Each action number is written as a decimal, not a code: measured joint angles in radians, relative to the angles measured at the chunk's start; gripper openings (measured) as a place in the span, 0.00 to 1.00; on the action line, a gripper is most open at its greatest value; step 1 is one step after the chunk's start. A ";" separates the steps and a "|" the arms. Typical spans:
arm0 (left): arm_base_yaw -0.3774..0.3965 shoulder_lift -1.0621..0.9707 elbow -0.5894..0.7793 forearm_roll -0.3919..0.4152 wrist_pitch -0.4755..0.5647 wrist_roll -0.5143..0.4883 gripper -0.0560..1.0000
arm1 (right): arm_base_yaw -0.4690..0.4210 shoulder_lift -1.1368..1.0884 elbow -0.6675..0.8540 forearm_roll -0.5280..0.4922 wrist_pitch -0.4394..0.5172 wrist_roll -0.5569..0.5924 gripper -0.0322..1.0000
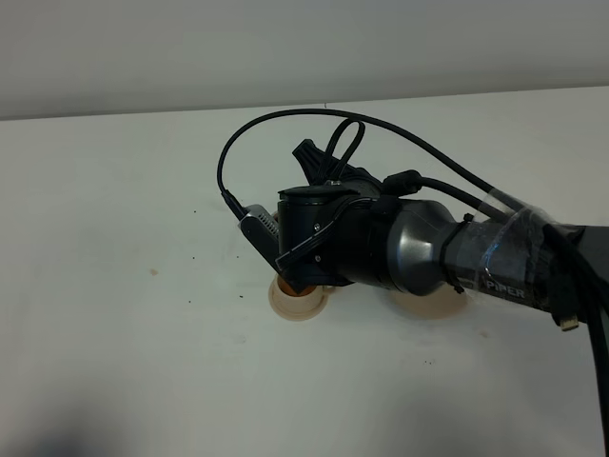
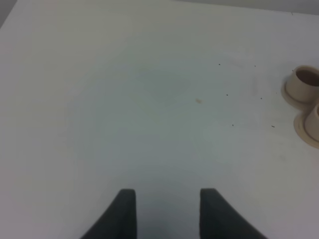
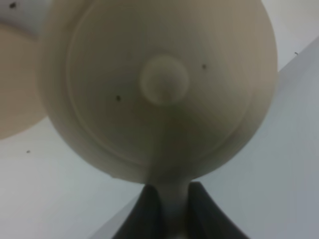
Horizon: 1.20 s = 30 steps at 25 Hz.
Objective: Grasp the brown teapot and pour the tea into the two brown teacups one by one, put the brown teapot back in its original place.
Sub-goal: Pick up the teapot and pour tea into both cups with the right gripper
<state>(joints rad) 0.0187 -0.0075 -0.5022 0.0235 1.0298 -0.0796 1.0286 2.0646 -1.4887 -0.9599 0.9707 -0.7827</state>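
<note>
The brown teapot [image 3: 159, 84] fills the right wrist view, its knobbed lid facing the camera. My right gripper [image 3: 172, 201] is shut on its loop handle. In the exterior high view the right arm [image 1: 381, 243] reaches across the middle and hides both the teapot and the gripper. One teacup on its saucer [image 1: 300, 303] peeks out under the wrist. The left wrist view shows both teacups [image 2: 305, 82] [image 2: 314, 122] on saucers, far from my left gripper [image 2: 167, 211], which is open and holds nothing.
A pale tan rim [image 1: 423, 307] shows under the right forearm; I cannot tell if it is the plate. A blurred tan round piece [image 3: 15, 89] lies beside the teapot. The white table [image 1: 124, 333] has small dark specks.
</note>
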 joint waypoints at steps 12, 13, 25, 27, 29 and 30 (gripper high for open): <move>0.000 0.000 0.000 0.000 0.000 0.000 0.36 | 0.011 0.000 0.000 -0.034 -0.026 -0.017 0.14; 0.000 0.000 0.000 0.000 0.000 0.000 0.36 | 0.011 0.000 0.000 -0.038 -0.028 -0.018 0.14; 0.000 0.000 0.000 0.000 0.000 0.000 0.36 | 0.011 0.000 0.000 -0.051 -0.045 -0.052 0.14; 0.000 0.000 0.000 0.000 0.000 0.000 0.36 | 0.011 0.000 0.000 -0.051 -0.045 -0.054 0.14; 0.000 0.000 0.000 0.000 0.000 0.000 0.36 | 0.011 0.000 0.000 -0.052 -0.045 -0.061 0.14; 0.000 0.000 0.000 0.000 0.000 0.000 0.36 | 0.011 0.000 0.000 -0.052 -0.045 -0.069 0.14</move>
<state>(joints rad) 0.0187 -0.0075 -0.5022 0.0235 1.0298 -0.0796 1.0400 2.0646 -1.4887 -1.0117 0.9255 -0.8514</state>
